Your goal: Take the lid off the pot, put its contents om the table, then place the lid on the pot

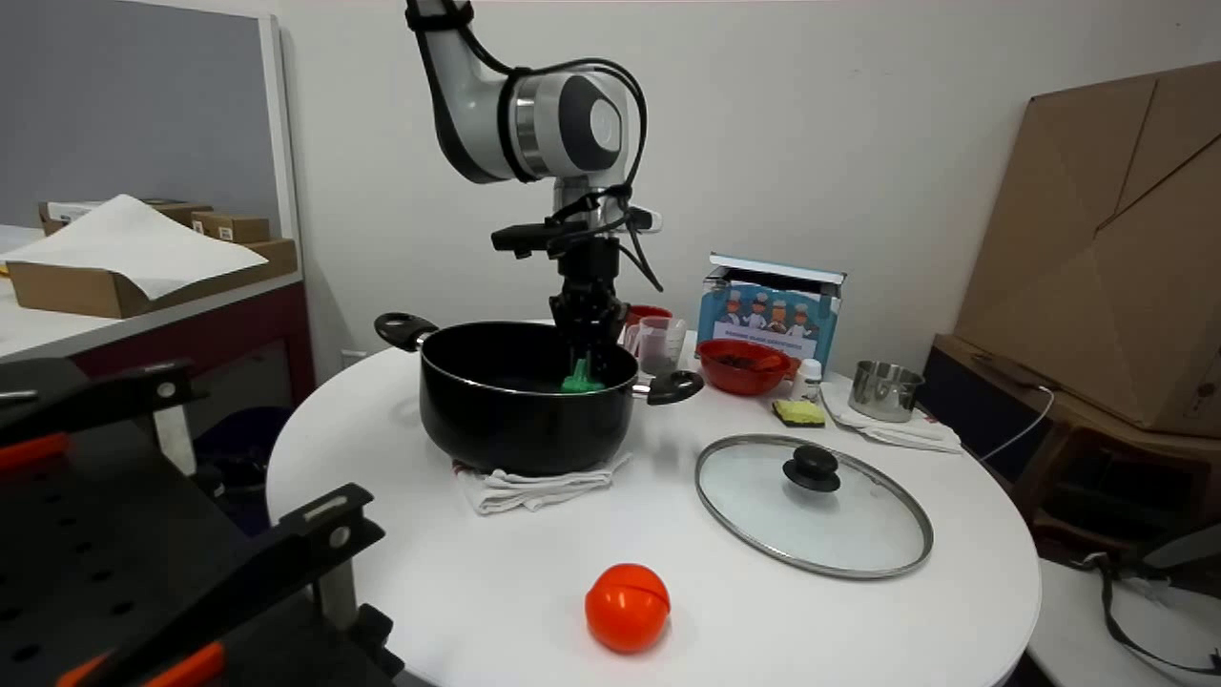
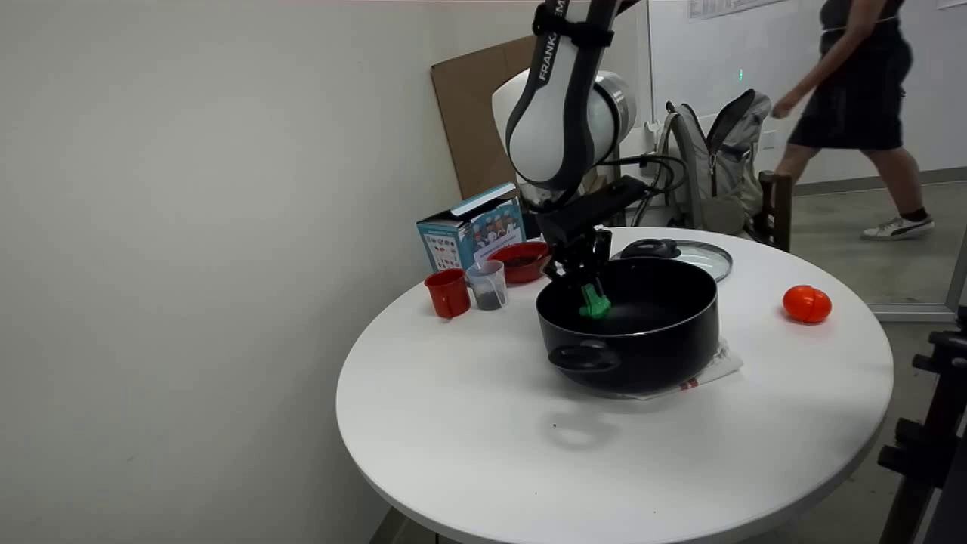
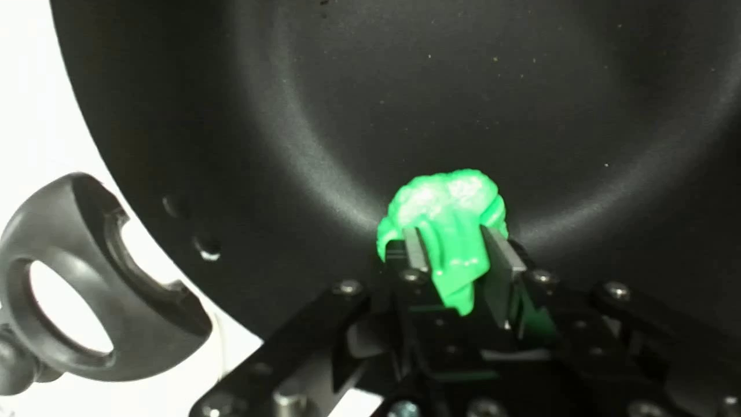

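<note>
Inside the black pot (image 1: 525, 434), low and near its wall, my gripper (image 3: 454, 246) is shut on the green item (image 3: 443, 202). The item's stem sits between both fingers, and its knobbly top sticks out past the tips. Both exterior views show the green item (image 1: 578, 382) (image 2: 596, 304) below the fingertips, within the pot (image 2: 665, 363). On the white table (image 1: 477, 592) lies the red toy tomato (image 1: 628, 608), apart from the pot. The glass lid (image 1: 763, 501) rests flat on the table, knob up; in an exterior view the pot partly hides the lid (image 2: 709, 261).
A folded cloth (image 1: 539, 489) lies under the pot, whose side handles (image 1: 675, 386) jut out. Behind stand a red bowl (image 1: 744, 370), a clear measuring cup (image 2: 488, 285), a red cup (image 2: 448, 293), a blue box (image 1: 771, 310), a sponge (image 1: 799, 412) and a metal cup (image 1: 883, 391).
</note>
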{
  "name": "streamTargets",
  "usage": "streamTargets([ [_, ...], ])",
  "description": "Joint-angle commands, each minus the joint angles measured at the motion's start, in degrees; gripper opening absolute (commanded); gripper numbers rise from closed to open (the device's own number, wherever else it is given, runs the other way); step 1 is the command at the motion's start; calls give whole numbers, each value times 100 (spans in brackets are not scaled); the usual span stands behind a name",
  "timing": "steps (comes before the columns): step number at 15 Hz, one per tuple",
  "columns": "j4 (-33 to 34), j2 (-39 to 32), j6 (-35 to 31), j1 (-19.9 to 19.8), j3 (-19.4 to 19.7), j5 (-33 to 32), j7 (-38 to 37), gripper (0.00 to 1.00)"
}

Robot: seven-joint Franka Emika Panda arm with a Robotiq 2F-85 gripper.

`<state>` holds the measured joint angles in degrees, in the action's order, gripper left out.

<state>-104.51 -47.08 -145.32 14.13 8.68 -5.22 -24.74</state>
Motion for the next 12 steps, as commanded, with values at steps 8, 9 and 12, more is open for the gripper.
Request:
streamTargets([
  [8,-1648,2342,315,-333,-332,8,698,9],
  [9,-1766,2566,350,-385,-313,-8,693,9],
  [12,-2066,3187,441,-617,-245,-35,668,9],
])
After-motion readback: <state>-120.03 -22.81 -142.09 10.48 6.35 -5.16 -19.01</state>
